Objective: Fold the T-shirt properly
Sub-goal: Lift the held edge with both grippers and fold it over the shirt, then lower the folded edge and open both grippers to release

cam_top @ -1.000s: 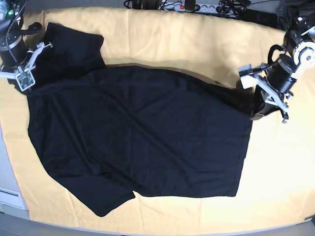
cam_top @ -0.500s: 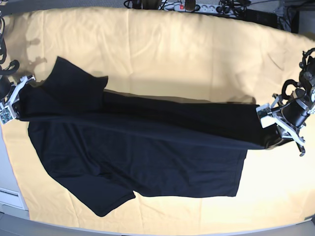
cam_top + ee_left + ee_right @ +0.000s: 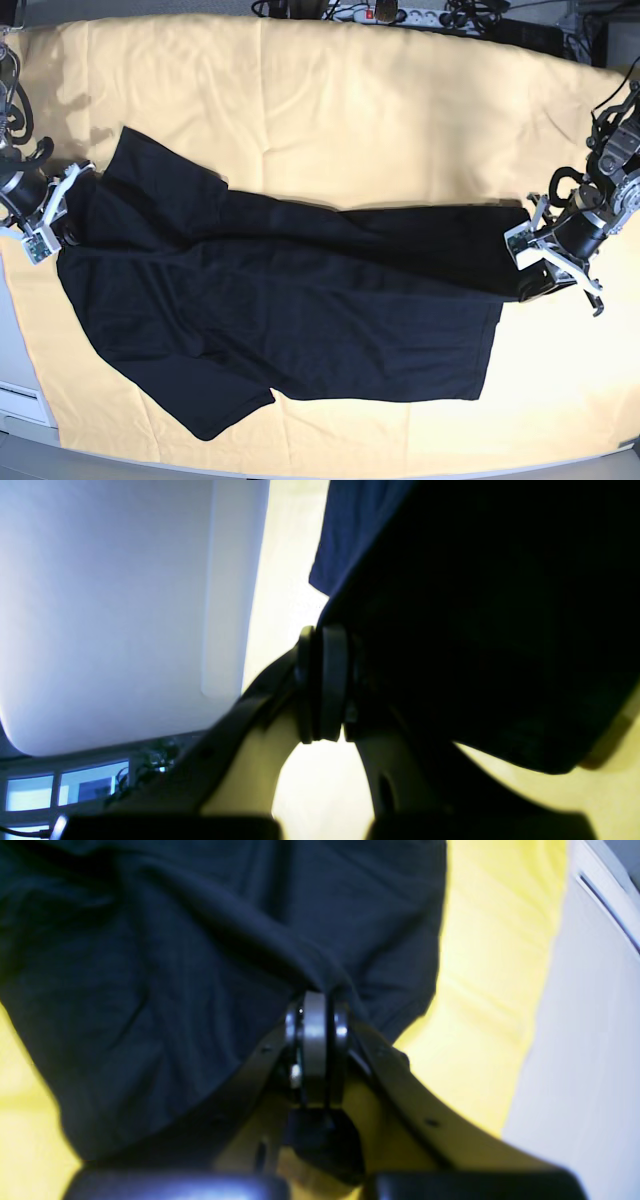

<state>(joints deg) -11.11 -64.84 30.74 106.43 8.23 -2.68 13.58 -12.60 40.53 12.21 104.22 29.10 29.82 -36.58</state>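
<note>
T-shirt (image 3: 270, 320) location: spread black across the middle of the pale yellow cloth (image 3: 330, 110) that covers the counter, body running left to right, one sleeve pointing toward the near edge at lower left.

Left side of the base view: you will find the right tool (image 3: 62, 212) at the shirt's left end. The right wrist view shows its jaws pressed together with a pinch of black fabric (image 3: 210, 955) between them. A pale cabinet face (image 3: 15, 350) stands just beside this arm, off the cloth's left edge, leaving little room outward.

Centre: the far edge of the shirt is doubled toward you, forming a long dark ridge across the body. Beyond it, the yellow cloth lies bare and wide up to the back edge. A power strip (image 3: 385, 14) and cables lie along that back edge, well apart from the shirt.

Right side: the left tool (image 3: 535, 275) sits at the shirt's right end. The left wrist view shows the jaws brought together, with black fabric (image 3: 490, 630) draped over and gripped at them. Bare cloth lies beyond and in front of this tool. A narrow yellow strip borders the near edge.
</note>
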